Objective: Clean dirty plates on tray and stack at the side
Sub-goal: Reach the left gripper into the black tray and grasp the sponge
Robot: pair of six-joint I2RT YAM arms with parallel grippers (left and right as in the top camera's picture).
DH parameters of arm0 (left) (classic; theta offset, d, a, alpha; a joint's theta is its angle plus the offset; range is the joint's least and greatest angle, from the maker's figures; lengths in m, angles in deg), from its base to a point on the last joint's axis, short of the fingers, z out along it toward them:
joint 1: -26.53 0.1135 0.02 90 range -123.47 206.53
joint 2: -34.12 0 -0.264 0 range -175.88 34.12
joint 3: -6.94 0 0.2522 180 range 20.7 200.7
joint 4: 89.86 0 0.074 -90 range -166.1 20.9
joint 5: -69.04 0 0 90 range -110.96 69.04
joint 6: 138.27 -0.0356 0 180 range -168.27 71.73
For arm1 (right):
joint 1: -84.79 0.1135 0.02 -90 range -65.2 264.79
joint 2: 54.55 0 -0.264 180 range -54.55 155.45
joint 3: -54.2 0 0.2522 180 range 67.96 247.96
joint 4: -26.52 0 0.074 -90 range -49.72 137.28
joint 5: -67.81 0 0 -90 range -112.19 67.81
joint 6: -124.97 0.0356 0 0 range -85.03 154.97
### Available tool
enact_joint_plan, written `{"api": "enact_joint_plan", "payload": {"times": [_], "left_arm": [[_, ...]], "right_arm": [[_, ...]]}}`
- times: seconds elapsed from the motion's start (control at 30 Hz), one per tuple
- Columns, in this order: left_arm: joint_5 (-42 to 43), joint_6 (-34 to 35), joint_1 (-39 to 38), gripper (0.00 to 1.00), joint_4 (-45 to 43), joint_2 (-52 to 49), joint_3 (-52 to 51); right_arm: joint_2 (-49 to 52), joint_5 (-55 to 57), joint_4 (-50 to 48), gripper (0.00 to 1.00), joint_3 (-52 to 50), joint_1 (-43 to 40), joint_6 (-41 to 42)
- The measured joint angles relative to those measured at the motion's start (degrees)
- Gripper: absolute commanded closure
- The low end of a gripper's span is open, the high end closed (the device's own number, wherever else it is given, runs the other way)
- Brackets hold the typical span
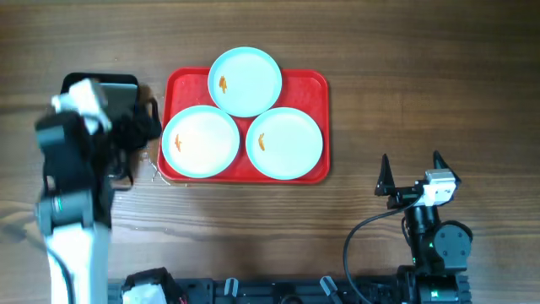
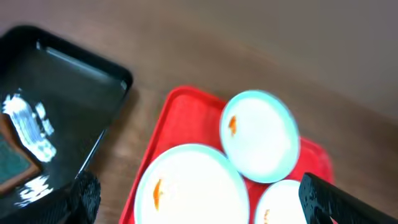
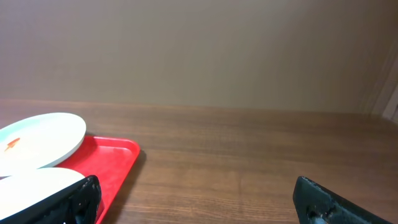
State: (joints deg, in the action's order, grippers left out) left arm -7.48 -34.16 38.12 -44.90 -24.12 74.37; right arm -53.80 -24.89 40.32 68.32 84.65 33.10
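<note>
The red tray [image 1: 314, 86] lies at the table's middle and holds three pale-blue plates, each with a small orange smear: a far plate [image 1: 245, 80], a left plate [image 1: 200, 141] and a right plate [image 1: 284, 142]. My left gripper [image 1: 142, 127] is open and empty, just left of the tray beside the left plate. The left wrist view shows the tray [image 2: 179, 111], the far plate [image 2: 261, 137] and the left plate [image 2: 193, 186] between my open fingers [image 2: 205, 199]. My right gripper [image 1: 412, 173] is open and empty, right of the tray; its view [image 3: 205, 202] shows the tray's corner [image 3: 109, 158].
A black tray [image 2: 74, 81] with wet glints and a sponge [image 2: 12, 158] sits left of the red tray, partly under my left arm [image 1: 72, 169]. Bare wooden table [image 1: 422, 76] extends to the right.
</note>
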Motion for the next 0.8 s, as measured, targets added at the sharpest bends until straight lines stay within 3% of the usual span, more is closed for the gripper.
{"api": "enact_joint_plan", "payload": {"times": [0.1,0.3,0.5,0.53,0.6,0.67,0.73,0.77,0.8], "left_arm": [[-4.57,1.79,1.79,0.00,1.20,-10.58,2.89],[-12.39,11.08,19.26,0.00,-4.94,-28.87,4.52],[-12.81,12.76,21.14,0.09,-15.13,-44.46,4.59],[-12.79,12.81,21.14,0.11,-16.02,-46.03,4.63],[-13.20,12.83,21.11,0.30,-18.84,-47.93,4.98],[-13.40,13.07,21.03,0.57,-19.91,-48.76,5.22],[-13.42,12.90,20.70,0.48,-20.13,-49.09,5.22],[-13.44,12.26,20.57,0.48,-20.09,-49.24,5.22],[-13.49,10.97,20.31,0.53,-20.06,-49.33,5.22]], "right_arm": [[0.02,0.00,-0.02,0.00,0.00,0.00,0.00],[0.02,0.00,-0.02,0.00,0.00,0.00,0.00],[0.02,0.00,-0.04,0.00,0.00,0.00,0.00],[0.02,0.00,-0.04,0.00,0.00,0.00,0.00],[0.02,0.00,-0.02,0.00,0.00,0.00,0.00],[0.02,0.00,-0.02,0.00,0.00,0.00,0.00],[0.02,0.00,-0.02,0.00,0.00,0.00,0.00],[0.02,0.00,-0.02,0.00,0.00,0.00,0.00],[0.02,0.00,-0.02,0.00,0.00,0.00,0.00]]}}
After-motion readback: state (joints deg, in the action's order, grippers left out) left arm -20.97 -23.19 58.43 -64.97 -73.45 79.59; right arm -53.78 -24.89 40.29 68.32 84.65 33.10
